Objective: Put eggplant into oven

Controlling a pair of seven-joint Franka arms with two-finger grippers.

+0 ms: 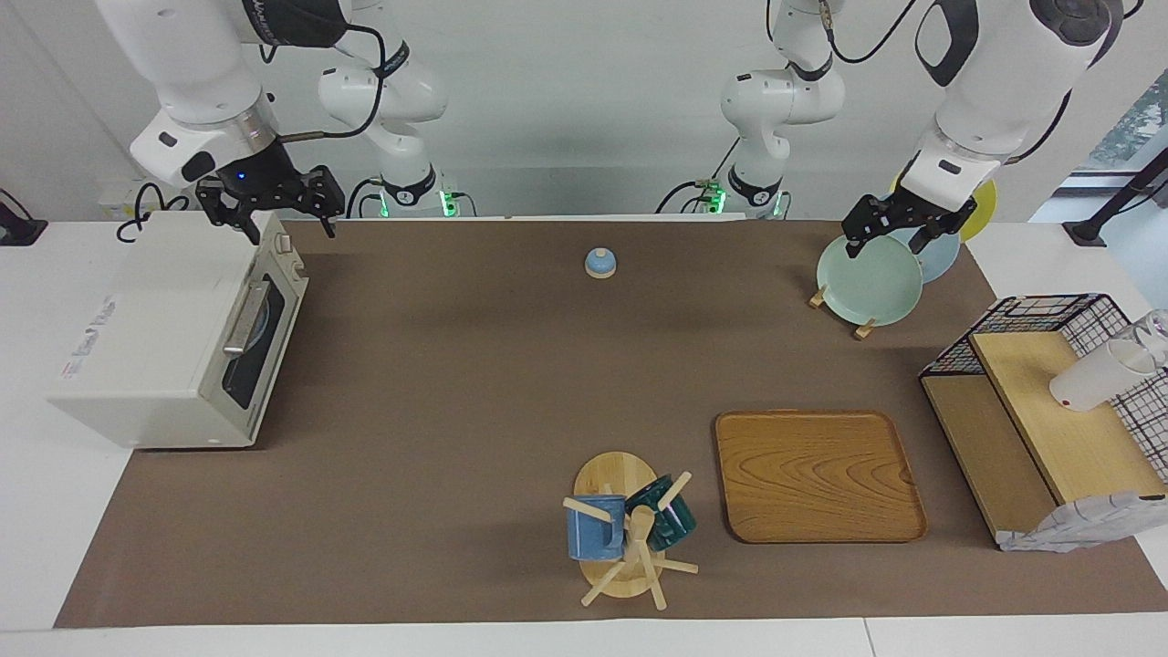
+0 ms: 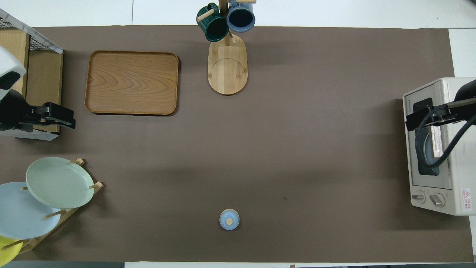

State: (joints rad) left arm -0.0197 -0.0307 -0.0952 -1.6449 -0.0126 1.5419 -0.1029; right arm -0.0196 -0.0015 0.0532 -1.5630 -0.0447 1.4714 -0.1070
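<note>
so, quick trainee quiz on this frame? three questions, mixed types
1. True or false: the oven door hangs open.
2. The right gripper is up over: A) the oven, B) the wooden tray, C) the blue lid.
3. Short answer: which plate is the left gripper nearest to?

Key: 1 false, the door is closed. 2 A. 3 the green plate in the plate rack.

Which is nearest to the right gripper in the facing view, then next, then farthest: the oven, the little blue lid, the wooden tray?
1. Oven, directly beneath the right gripper.
2. Little blue lid, mid-table near the robots.
3. Wooden tray, toward the left arm's end.
</note>
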